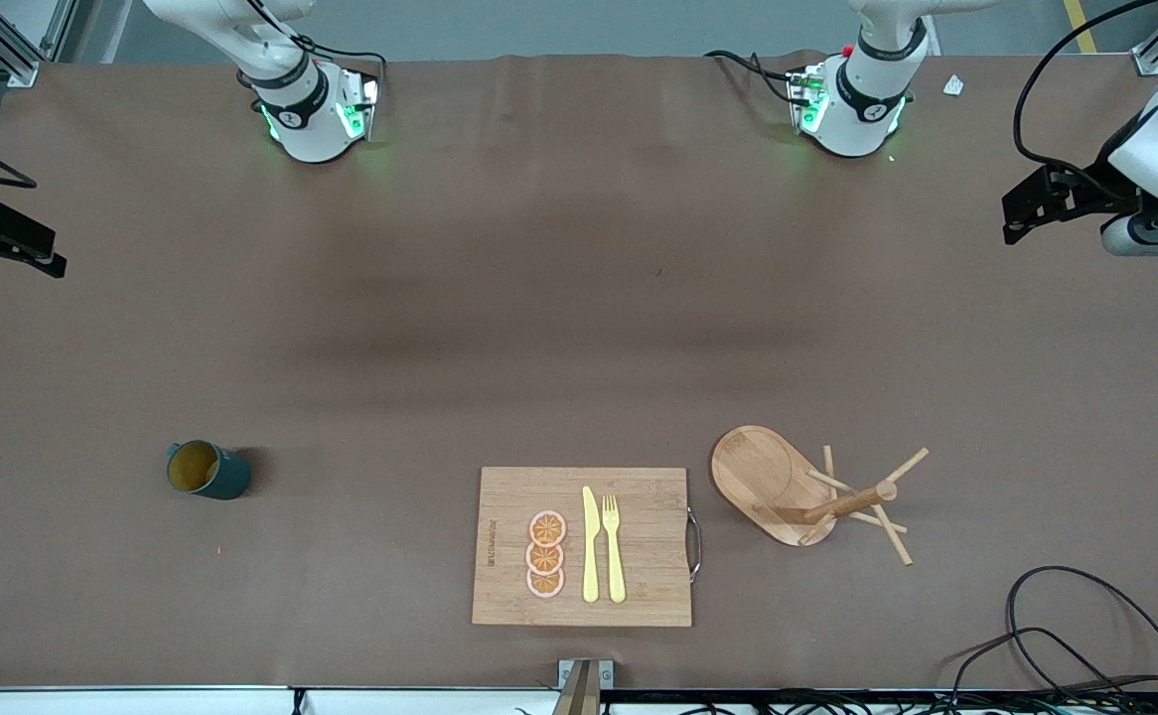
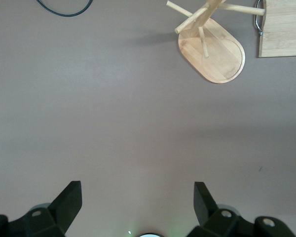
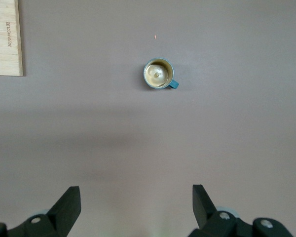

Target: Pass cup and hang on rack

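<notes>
The cup (image 1: pixel 207 470), a dark teal mug with a tan inside, stands upright on the table toward the right arm's end; in the right wrist view (image 3: pixel 158 74) its mouth faces up and its small handle shows. The rack (image 1: pixel 807 492), a light wooden mug tree on an oval base, stands toward the left arm's end and also shows in the left wrist view (image 2: pixel 212 54). My right gripper (image 1: pixel 38 248) (image 3: pixel 136 194) is open and empty, high over the right arm's end of the table. My left gripper (image 1: pixel 1011 218) (image 2: pixel 137 190) is open and empty, high over the left arm's end.
A bamboo cutting board (image 1: pixel 584 546) with orange slices, a yellow knife and a fork lies between cup and rack, near the front camera's edge. Black cables (image 1: pixel 1066 636) lie on the table corner near the rack.
</notes>
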Available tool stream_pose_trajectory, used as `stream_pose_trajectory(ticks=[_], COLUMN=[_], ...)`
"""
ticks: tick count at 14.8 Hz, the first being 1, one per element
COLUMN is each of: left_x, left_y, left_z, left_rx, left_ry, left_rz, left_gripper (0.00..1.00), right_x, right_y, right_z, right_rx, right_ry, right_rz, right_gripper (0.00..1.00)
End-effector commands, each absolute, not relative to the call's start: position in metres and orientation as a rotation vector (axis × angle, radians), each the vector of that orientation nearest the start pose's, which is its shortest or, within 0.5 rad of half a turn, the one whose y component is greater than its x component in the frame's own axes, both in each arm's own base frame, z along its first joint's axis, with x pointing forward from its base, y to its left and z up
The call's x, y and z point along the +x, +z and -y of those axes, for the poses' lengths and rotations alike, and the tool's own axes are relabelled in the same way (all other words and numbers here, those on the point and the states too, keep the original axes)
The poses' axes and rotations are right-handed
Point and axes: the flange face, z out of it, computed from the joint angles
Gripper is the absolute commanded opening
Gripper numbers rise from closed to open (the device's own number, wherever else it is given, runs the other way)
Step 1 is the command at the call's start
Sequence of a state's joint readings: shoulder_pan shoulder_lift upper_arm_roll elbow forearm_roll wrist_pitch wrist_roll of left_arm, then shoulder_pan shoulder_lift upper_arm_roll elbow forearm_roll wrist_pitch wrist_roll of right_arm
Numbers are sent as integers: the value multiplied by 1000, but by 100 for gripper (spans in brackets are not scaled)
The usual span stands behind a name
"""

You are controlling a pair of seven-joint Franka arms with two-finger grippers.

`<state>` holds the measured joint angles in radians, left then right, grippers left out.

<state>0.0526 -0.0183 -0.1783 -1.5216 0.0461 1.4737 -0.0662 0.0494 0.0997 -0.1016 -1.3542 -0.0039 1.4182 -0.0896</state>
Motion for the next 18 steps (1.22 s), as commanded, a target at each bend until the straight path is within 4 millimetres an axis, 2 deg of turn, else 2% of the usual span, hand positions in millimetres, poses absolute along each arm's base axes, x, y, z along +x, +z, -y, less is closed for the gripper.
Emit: stream_pose_trajectory(ticks=[1,16,18], left_x=[538,544,550], left_y=[655,662,656], left_z=[66,80,81], left_rx=[-3079,-3090,-3093], left_ry=[24,-11,-18], left_rz=[-88,-137,-135], left_gripper=[100,100,100], right_x=[562,563,564], right_y=[662,661,661], right_z=[26,28,28], right_rx=[-3153,-3164,-3165], right_ry=[56,53,45], right_rz=[38,38,33], right_gripper=[100,100,100])
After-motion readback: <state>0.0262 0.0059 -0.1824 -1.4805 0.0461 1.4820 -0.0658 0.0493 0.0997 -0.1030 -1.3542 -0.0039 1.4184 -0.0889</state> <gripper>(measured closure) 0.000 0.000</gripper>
